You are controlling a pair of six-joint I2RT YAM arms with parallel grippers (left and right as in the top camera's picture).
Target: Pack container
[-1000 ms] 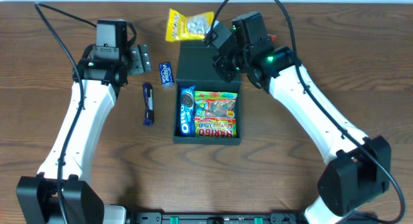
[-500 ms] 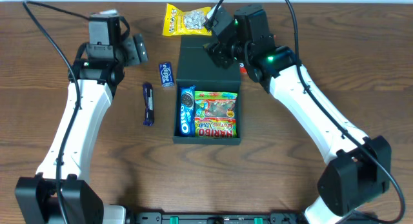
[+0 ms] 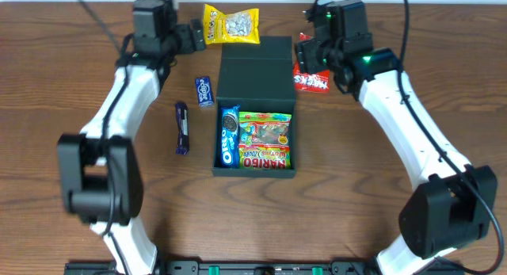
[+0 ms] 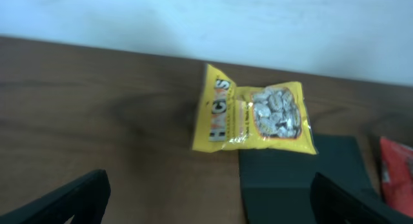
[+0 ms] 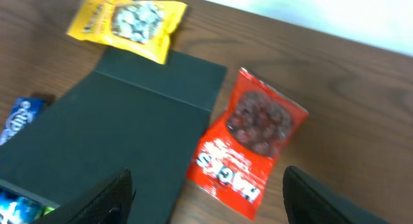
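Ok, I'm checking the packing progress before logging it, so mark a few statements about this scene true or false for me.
1. The dark green-black square rigid container has its flap lid open. True.
2. The yellow plastic snack packet lies inside it. False: it lies on the brown wooden table beyond the lid.
3. The blue Oreo packet sits in the container beside the colourful Haribo bag. True.
4. The right gripper clamps the red plastic snack packet. False: its jaws stand open and the packet lies on the table beside the lid.
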